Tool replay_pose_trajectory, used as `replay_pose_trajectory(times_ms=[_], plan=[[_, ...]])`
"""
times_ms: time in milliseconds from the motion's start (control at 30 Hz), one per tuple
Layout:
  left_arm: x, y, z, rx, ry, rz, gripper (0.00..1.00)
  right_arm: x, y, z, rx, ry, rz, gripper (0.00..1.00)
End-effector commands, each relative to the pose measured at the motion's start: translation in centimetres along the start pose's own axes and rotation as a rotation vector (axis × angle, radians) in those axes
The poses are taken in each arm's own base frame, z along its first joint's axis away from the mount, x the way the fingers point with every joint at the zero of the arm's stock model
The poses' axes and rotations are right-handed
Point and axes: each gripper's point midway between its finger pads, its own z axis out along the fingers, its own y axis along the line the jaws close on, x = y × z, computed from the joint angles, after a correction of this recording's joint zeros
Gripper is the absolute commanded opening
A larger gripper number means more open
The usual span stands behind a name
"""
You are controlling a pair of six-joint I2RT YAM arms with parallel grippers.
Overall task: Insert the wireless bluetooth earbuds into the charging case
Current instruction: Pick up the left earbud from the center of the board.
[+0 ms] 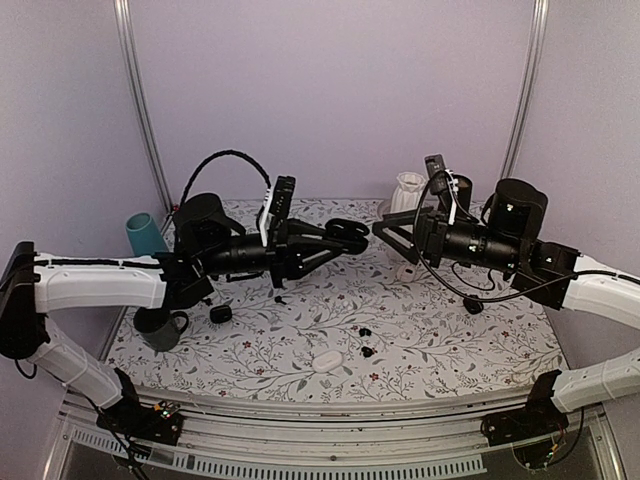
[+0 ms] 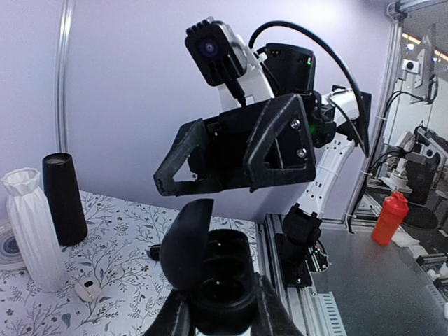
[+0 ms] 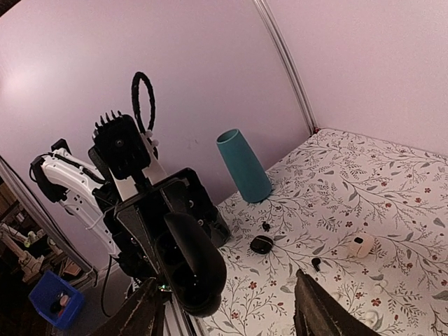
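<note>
My left gripper (image 1: 345,238) is shut on an open black charging case (image 2: 224,280) and holds it in the air above the table; its lid (image 2: 185,241) stands up and both sockets look empty. My right gripper (image 1: 385,231) is open and empty, just right of the case and facing it. In the right wrist view the case (image 3: 189,269) hangs between my spread fingers (image 3: 143,315). Tiny black earbuds (image 1: 365,331) (image 1: 369,351) lie on the floral table near the front middle, and another (image 1: 278,299) lies under the left gripper, also showing in the right wrist view (image 3: 316,264).
A closed black case (image 1: 221,313) and a dark mug (image 1: 162,328) sit at the left, with a teal cup (image 1: 145,235) behind. A white case (image 1: 327,361) lies at the front, another (image 1: 408,272) mid-right. A white ribbed vase (image 1: 407,192) and a black cylinder (image 2: 64,198) stand at the back.
</note>
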Motion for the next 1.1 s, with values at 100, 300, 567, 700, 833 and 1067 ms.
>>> replay_pose_trajectory(times_ms=[100, 300, 567, 700, 833, 1067], plan=[[-0.8, 2.2, -1.8, -0.15, -0.02, 0.063, 0.0, 0.3, -1.3, -1.2, 0.105, 0.038, -0.011, 0.64], [-0.8, 2.7, -3.0, -0.196, -0.028, 0.082, 0.0, 3.3, -4.4, -1.0, 0.239, 0.131, 0.035, 0.64], [-1.1, 3.4, -3.9, -0.244, -0.021, 0.094, 0.0, 8.8, -8.0, 0.2, 0.361, 0.317, 0.123, 0.64], [-1.6, 3.7, -4.5, -0.27, -0.034, 0.102, 0.0, 12.4, -9.3, 0.7, 0.394, 0.42, 0.181, 0.62], [-1.9, 3.8, -4.9, -0.28, -0.042, 0.108, 0.0, 15.3, -10.1, 1.1, 0.418, 0.474, 0.228, 0.58], [-2.0, 3.7, -5.1, -0.278, -0.043, 0.107, 0.0, 20.5, -12.2, 0.2, 0.499, 0.586, 0.29, 0.42]])
